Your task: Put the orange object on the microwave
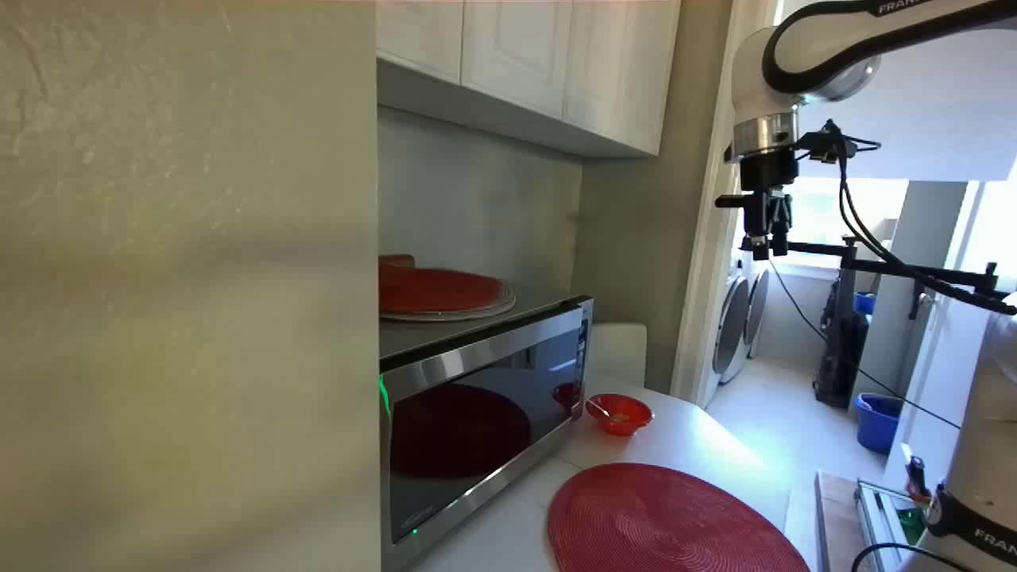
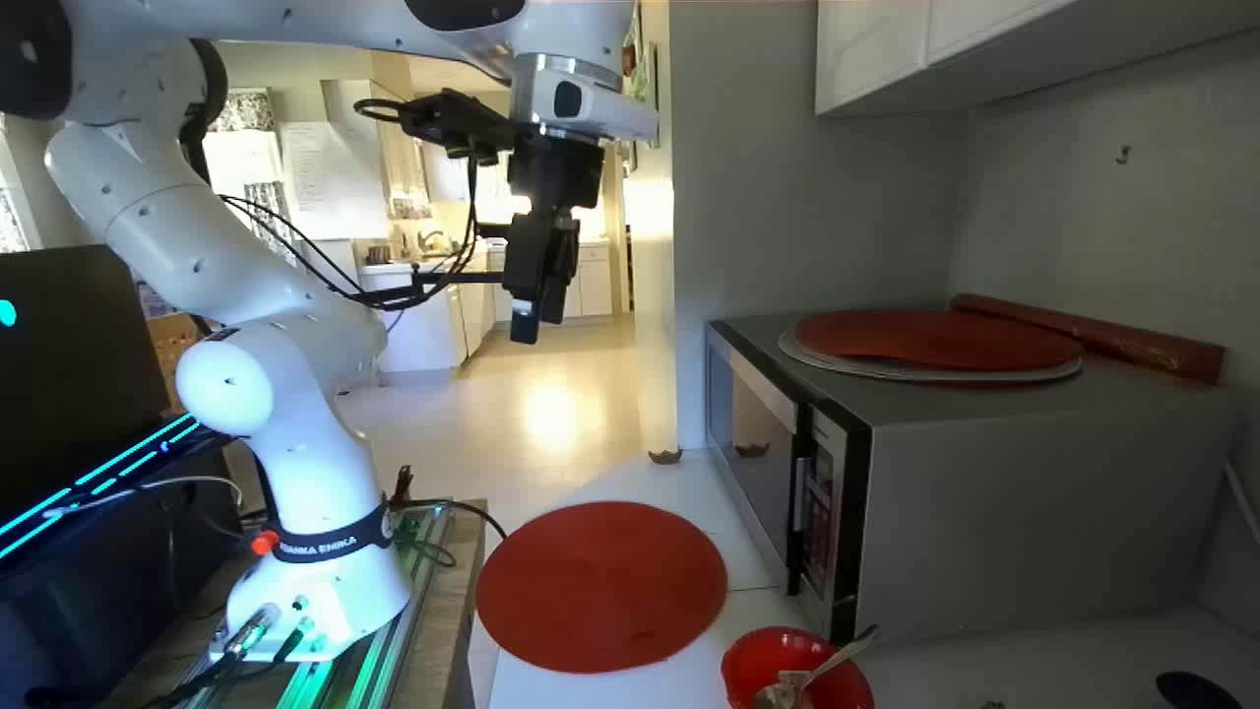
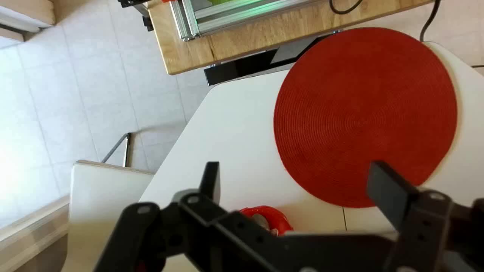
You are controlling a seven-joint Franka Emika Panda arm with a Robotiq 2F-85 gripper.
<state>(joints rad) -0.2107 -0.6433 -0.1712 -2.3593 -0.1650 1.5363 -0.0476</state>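
Note:
The orange object (image 1: 675,524) is a large, flat, round red-orange mat lying on the white table (image 3: 245,121), in front of the microwave (image 1: 485,429). It also shows whole in an exterior view (image 2: 602,586). In the wrist view the mat (image 3: 363,117) spreads beyond the fingers, and the right-hand finger overlaps its edge in the picture. My gripper (image 1: 769,250) hangs high above the table, pointing down, apart from everything. Its jaws (image 3: 297,177) stand wide open with nothing between them. A similar red-orange disc (image 2: 935,340) rests on the microwave's top, over paler discs.
A small red bowl (image 1: 624,413) with a spoon (image 2: 842,655) stands on the table near the microwave's corner. Behind the disc on the microwave lies a long red box (image 2: 1093,335). Wall cabinets (image 1: 516,48) overhang the microwave. A pale chair (image 3: 109,185) stands beside the table.

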